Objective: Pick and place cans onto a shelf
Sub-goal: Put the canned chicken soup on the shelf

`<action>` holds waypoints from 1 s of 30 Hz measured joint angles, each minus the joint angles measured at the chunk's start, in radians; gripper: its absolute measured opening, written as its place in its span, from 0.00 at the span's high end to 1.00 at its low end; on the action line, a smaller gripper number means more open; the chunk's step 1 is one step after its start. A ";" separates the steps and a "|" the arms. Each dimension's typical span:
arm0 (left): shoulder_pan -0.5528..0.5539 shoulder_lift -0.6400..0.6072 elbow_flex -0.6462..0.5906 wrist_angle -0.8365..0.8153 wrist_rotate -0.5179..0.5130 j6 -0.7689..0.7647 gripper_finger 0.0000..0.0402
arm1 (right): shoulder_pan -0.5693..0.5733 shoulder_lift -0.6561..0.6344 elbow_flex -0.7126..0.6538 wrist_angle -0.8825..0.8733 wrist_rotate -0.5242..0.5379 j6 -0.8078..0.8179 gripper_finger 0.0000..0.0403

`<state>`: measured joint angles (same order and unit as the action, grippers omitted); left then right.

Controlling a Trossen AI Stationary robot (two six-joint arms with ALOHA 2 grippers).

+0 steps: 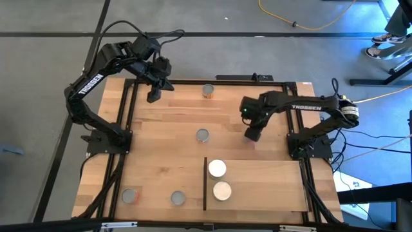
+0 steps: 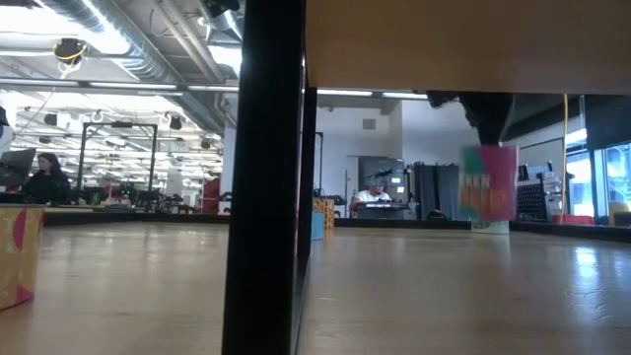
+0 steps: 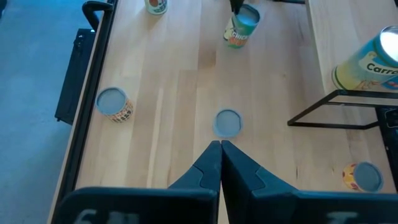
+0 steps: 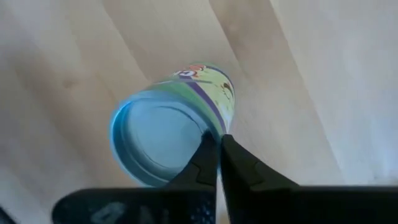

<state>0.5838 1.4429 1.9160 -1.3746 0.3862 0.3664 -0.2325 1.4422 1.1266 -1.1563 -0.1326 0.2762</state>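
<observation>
My right gripper is shut on a can with a green and purple label, over the middle right of the table; the same can hangs below it in the low view. The shelf lies near the front right, and two white-topped cans stand on it by its dark strip. Other cans stand on the table at the far middle, the centre and the front left. My left gripper is shut on nothing, raised over the far left corner. My right gripper pinches the can's top rim between its two fingers, which come from above and point down. Only one side of the rim is between them. The can hangs tilted below the fingers, just clear of the table.
The shelf stands on a black frame, whose post fills the middle of the low view. A yellow and pink can shows at the low view's left edge. Bare wood lies between the held can and the shelf.
</observation>
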 joint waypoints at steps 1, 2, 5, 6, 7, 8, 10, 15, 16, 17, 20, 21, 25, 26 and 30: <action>0.000 0.000 0.000 0.000 -0.001 0.001 1.00 | 0.000 0.000 0.035 -0.022 -0.001 -0.002 0.99; 0.000 0.000 0.000 0.000 -0.002 0.001 1.00 | 0.000 0.000 0.073 -0.042 -0.002 -0.006 0.99; 0.000 0.000 0.000 0.000 -0.002 0.001 1.00 | 0.000 0.000 0.192 -0.128 0.005 -0.021 0.99; 0.000 0.000 0.000 0.000 -0.002 0.001 1.00 | 0.000 0.000 0.235 -0.150 0.011 -0.021 0.99; 0.000 0.000 0.000 0.000 -0.002 0.002 1.00 | 0.000 0.000 0.278 -0.168 0.012 -0.019 0.99; 0.000 0.000 0.000 0.000 -0.003 0.002 1.00 | 0.000 0.000 0.321 -0.194 0.012 -0.013 0.99; 0.000 0.000 0.000 0.000 -0.003 0.002 1.00 | 0.004 -0.001 0.395 -0.259 0.018 0.012 0.99; -0.001 0.000 0.000 -0.001 -0.002 0.016 1.00 | 0.075 -0.002 0.559 -0.367 0.009 0.056 0.99; -0.002 0.000 0.000 -0.001 -0.002 0.024 1.00 | 0.095 -0.002 0.586 -0.368 -0.002 0.061 0.99; -0.002 0.000 0.000 -0.001 -0.002 0.031 1.00 | 0.116 -0.002 0.613 -0.369 -0.010 0.068 0.99; -0.002 0.000 0.000 -0.002 -0.001 0.036 1.00 | 0.186 -0.002 0.684 -0.370 -0.026 0.111 0.99; -0.002 0.000 0.000 -0.002 -0.001 0.038 1.00 | 0.212 -0.003 0.701 -0.371 -0.034 0.120 0.99; -0.002 0.000 0.000 -0.005 0.000 0.084 1.00 | 0.318 -0.003 0.740 -0.372 -0.073 0.226 0.99; -0.002 0.000 0.000 -0.005 0.000 0.091 1.00 | 0.346 -0.003 0.741 -0.373 -0.077 0.261 0.99; -0.002 0.000 0.000 -0.005 0.000 0.100 1.00 | 0.448 0.012 0.735 -0.371 -0.097 0.362 0.99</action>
<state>0.5819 1.4429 1.9160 -1.3796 0.3866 0.4667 0.2151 1.4545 1.8618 -1.5269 -0.2297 0.6381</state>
